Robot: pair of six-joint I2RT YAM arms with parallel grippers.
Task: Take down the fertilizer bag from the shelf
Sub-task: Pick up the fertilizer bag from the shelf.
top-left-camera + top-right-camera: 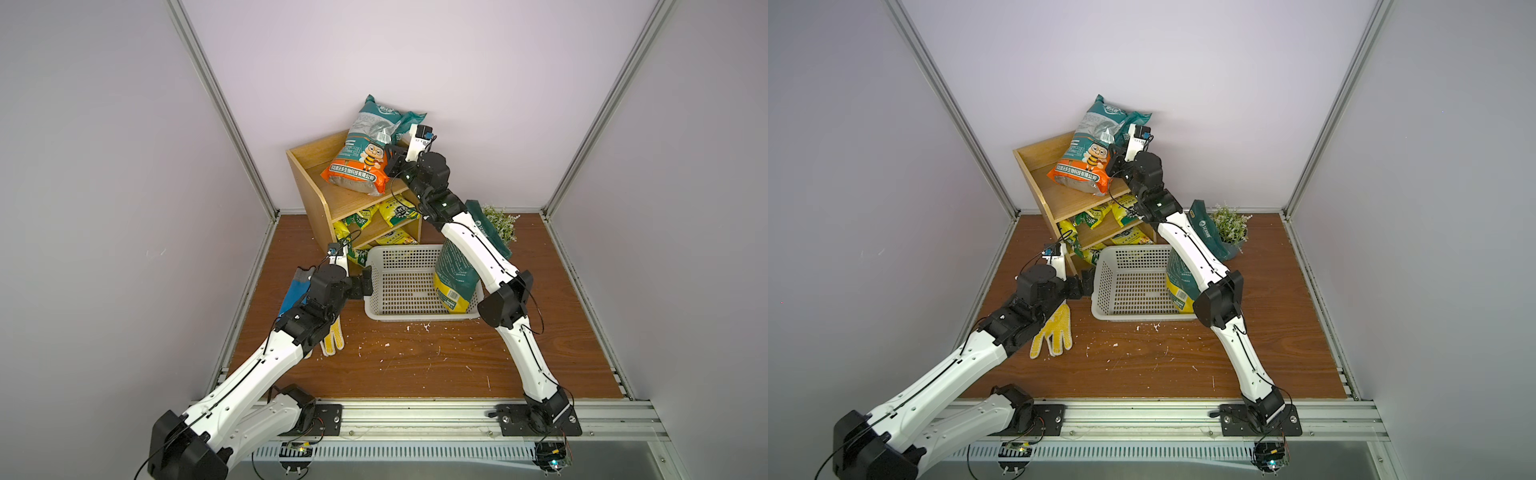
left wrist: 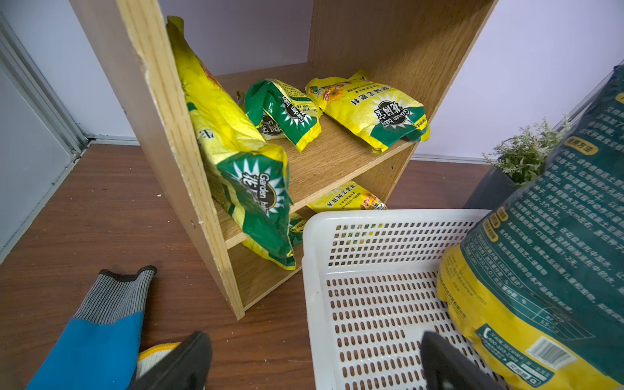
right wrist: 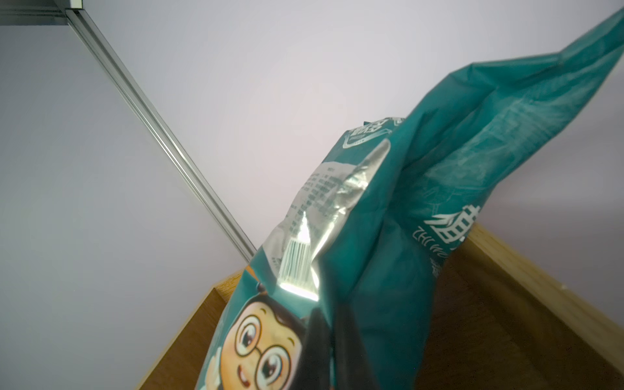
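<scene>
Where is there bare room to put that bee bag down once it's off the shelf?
Free: the basket's left half, beside the teal-and-yellow bag in it; the wooden floor before the basket, between yellow glove and right arm. Crowded: the shelf's lower tiers, full of yellow bags.

Upper middle of a top view, we see the fertilizer bag [image 1: 361, 141] teal and silver-grey above and orange below, printed with a cartoon bee in glasses, on the light-brown wood-grain shelf [image 1: 307, 183]. In the left wrist view we find yellow-and-green packets [image 2: 250, 189] with white starbursts, a white slotted basket [image 2: 317, 236] and a dark teal-and-yellow sack [image 2: 547, 270]. Toward the lower left we note a blue-and-grey glove [image 2: 101, 324], a yellow dotted glove [image 1: 1054, 332] and the reddish-brown wood-grain floor [image 1: 415, 365].
</scene>
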